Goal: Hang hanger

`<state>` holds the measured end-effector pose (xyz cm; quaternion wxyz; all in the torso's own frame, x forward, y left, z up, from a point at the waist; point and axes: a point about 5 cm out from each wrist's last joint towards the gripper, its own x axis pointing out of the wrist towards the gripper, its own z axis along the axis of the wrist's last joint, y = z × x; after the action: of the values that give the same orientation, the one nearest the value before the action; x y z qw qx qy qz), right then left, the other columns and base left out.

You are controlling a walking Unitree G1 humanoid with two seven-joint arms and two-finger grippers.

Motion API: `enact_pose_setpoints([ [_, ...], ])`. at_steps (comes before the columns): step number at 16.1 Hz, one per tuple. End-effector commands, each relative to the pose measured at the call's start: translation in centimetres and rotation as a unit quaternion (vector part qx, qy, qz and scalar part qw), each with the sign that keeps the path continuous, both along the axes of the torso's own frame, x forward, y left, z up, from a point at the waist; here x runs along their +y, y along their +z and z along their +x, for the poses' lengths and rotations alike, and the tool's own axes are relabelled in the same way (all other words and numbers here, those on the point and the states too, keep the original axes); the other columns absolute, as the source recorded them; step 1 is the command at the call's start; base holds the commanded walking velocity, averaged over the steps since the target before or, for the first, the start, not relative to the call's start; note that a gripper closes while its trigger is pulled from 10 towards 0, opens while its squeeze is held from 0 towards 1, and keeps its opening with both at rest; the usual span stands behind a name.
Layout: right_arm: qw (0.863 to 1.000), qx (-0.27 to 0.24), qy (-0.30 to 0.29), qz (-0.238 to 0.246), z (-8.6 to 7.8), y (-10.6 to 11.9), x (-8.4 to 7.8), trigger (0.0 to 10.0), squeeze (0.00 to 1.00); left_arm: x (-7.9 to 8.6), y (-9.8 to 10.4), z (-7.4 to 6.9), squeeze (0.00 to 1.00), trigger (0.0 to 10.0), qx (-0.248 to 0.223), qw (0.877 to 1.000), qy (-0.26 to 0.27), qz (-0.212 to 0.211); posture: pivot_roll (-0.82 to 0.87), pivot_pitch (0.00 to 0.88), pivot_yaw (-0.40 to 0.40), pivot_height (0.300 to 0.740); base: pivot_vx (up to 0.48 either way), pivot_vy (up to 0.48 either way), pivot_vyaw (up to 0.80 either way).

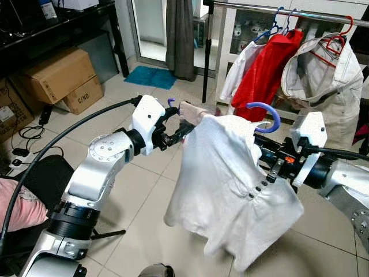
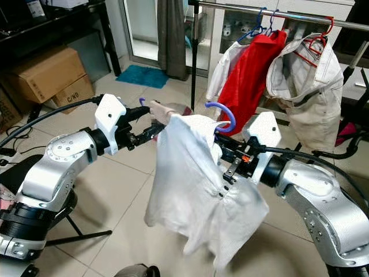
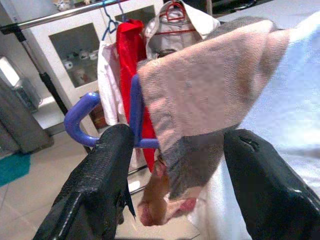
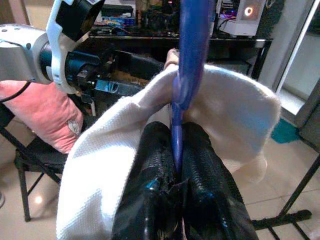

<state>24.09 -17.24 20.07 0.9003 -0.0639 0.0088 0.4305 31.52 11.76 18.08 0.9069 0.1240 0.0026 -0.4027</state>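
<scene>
The right gripper (image 4: 175,165) is clamped on the purple hanger (image 1: 266,112), which carries a white shirt (image 1: 230,184) in mid-air, near the clothes rail (image 1: 288,11). The left gripper (image 3: 175,165), fingers apart, seems to straddle the shirt's sleeve end.

The hanger (image 1: 263,115) I hold is smooth purple plastic with a slight gloss. The white shirt (image 1: 228,184) draped on it is a matt woven cloth, its waffle-like texture plain in my right wrist view. My right gripper (image 4: 176,165) has black fingers with a finely pebbled, rubbery skin that shines a little; my left gripper (image 3: 175,170) has the same grainy black pads. My arms are brushed silver metal with white plastic housings. The rail (image 1: 288,10) is shiny metal, the floor (image 1: 144,190) pale glossy tile, the boxes (image 1: 60,78) dull brown cardboard.
</scene>
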Motion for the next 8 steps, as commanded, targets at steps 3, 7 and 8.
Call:
enact_pose_setpoints([
  [3, 1.000, -0.019, -0.007, 0.000, -0.16, 0.48, -0.17, 10.0, 0.00, -1.72, 0.02, -0.61, 0.00, 10.0, -0.026, 1.000, 0.000, 0.012, -0.08, 0.000, 0.078, 0.740, 0.000, 0.000, 0.00],
  [7, 1.000, -0.021, -0.012, 0.013, 0.00, 0.63, -0.31, 10.0, 0.00, -1.95, -0.55, -0.17, 0.00, 10.0, -0.052, 0.995, 0.089, -0.017, -0.08, 0.000, 0.076, 0.740, 0.000, 0.000, 0.00],
  [8, 1.000, -0.021, -0.012, 0.014, 0.01, 0.63, -0.33, 10.0, 0.00, -2.03, -0.64, -0.22, 0.00, 10.0, -0.052, 0.994, 0.093, -0.025, -0.08, 0.000, 0.074, 0.740, 0.000, 0.000, 0.00],
])
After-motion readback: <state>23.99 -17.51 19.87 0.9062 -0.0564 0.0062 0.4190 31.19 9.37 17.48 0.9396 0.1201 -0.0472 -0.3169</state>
